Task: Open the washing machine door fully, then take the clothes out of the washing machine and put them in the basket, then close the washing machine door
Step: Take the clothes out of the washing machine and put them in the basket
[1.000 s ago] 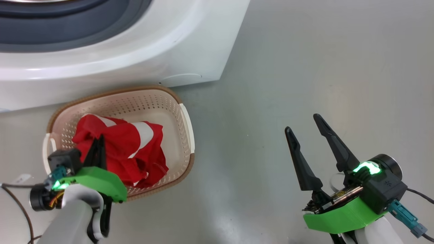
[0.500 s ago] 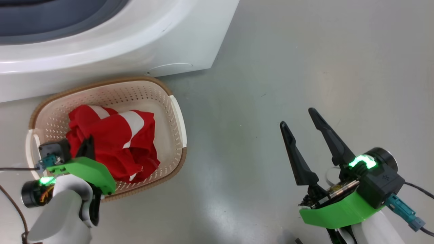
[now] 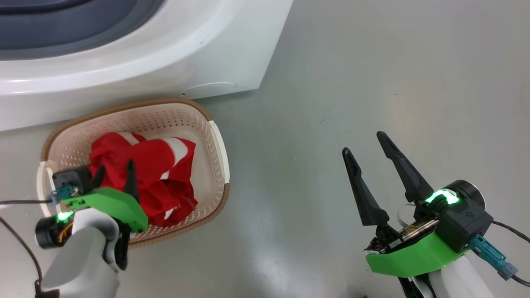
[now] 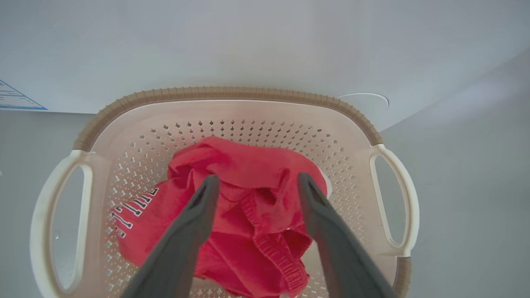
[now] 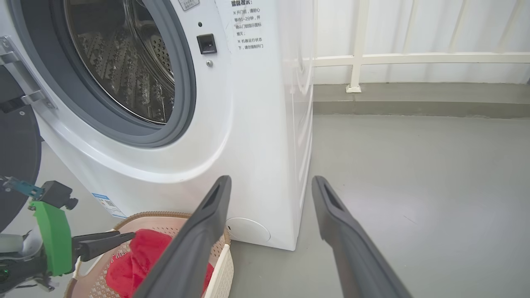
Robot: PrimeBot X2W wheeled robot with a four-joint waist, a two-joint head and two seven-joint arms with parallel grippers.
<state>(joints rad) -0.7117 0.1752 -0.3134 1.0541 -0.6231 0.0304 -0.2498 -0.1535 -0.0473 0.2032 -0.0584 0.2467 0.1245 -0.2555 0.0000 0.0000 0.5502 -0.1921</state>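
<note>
In the basket (image 3: 218, 145) at 9 o'clock lie the clothes (image 3: 157, 165), loose under the spread left tool (image 3: 116, 171); right tool (image 3: 363, 142) spread, empty. Drum (image 5: 124, 62) looks empty; only the washing machine door (image 5: 16, 153) is left to close.

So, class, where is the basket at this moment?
Head view, lower left: the basket sits on the floor right in front of the washing machine, beneath the open left gripper.

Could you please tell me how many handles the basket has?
2. One handle is at the left end of the basket in the left wrist view, the other handle at its right end; neither is hidden.
</note>
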